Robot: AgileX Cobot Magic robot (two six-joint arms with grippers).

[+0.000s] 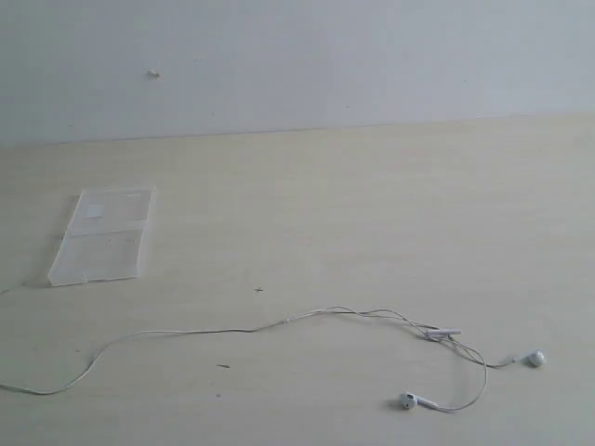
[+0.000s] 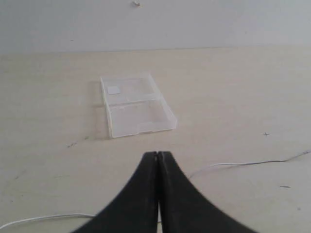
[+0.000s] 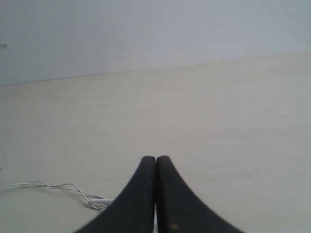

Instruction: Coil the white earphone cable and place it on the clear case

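One white earphone cable (image 1: 279, 323) lies strung across the table (image 1: 372, 204), apart from the one clear case (image 1: 102, 237); only the exterior view catches its two earbuds (image 1: 535, 358). Only the wrist views show the left gripper (image 2: 157, 155) and right gripper (image 3: 155, 158), both pinched closed, empty.

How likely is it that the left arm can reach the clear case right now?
Probably yes: the clear case lies straight ahead of the shut left gripper, with nothing standing between them.
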